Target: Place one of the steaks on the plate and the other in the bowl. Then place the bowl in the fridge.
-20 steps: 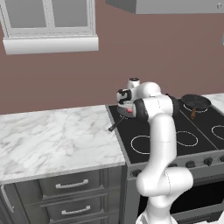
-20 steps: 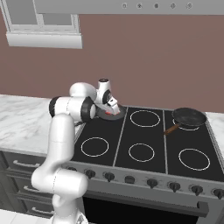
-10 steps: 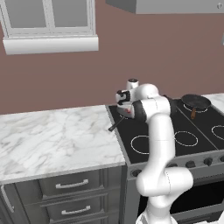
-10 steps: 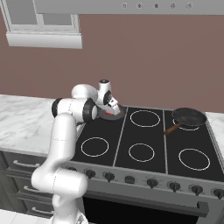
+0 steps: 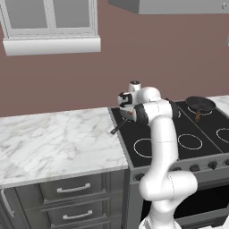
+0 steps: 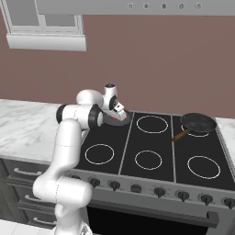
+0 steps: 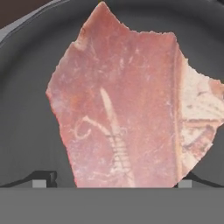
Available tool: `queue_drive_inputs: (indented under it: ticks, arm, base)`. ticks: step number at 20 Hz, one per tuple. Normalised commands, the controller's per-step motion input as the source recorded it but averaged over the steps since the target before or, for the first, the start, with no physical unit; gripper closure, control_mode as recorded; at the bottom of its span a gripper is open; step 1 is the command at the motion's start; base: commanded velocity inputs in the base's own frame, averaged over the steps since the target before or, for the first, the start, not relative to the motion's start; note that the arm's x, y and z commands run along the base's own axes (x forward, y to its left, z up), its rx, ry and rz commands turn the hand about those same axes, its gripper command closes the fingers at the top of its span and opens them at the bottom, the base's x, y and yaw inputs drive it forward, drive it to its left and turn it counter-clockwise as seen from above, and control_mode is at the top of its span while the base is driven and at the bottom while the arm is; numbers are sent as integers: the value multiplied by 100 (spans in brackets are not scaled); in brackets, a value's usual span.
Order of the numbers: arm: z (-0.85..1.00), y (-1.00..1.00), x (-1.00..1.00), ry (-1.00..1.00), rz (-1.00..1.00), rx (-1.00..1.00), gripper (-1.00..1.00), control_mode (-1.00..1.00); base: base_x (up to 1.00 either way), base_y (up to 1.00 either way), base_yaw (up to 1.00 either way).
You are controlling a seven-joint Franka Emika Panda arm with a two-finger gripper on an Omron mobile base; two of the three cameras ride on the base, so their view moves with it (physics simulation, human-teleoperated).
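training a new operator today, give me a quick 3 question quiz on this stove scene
1. True or false: the gripper is over the stove's back left burner.
2. What fills the hand view? A) a plate B) a steak C) a bowl
3. Fill in: the black pan with the brown handle sits at the stove's back ____ in the right base view.

Key: 1 true; 2 B; 3 right.
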Motion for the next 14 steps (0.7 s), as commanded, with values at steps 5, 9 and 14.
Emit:
queue_drive_inputs:
  ticks: [5,9,14]
  arm:
    - [0,0,10,0,0,0,-100,-100]
    - [0,0,1,0,0,0,100,-100]
    - [0,0,0,0,0,0,100,-100]
  base:
    - [0,0,0]
    - [0,0,0]
    - [0,0,0]
